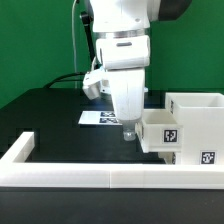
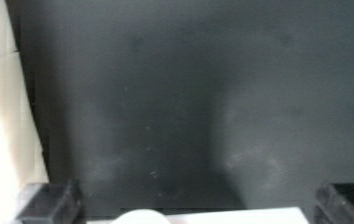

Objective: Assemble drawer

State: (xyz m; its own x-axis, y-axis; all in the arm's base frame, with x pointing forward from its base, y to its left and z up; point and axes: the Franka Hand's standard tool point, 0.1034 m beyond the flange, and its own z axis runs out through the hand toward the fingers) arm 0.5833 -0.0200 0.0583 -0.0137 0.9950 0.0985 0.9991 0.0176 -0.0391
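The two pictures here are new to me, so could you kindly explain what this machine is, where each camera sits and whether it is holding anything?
The white machine is a robot arm ending in a two-fingered pincer. One picture is from a camera standing off the arm. The other is from a camera on the wrist, looking down past the dark fingertips at the black table.

On the table stand white drawer parts: a small open tray with a black-and-white tag, right beside the pincer, and a taller box to the right of it. A flat marker board lies further back, and a low white wall borders the table.

The pincer is open and holds nothing.
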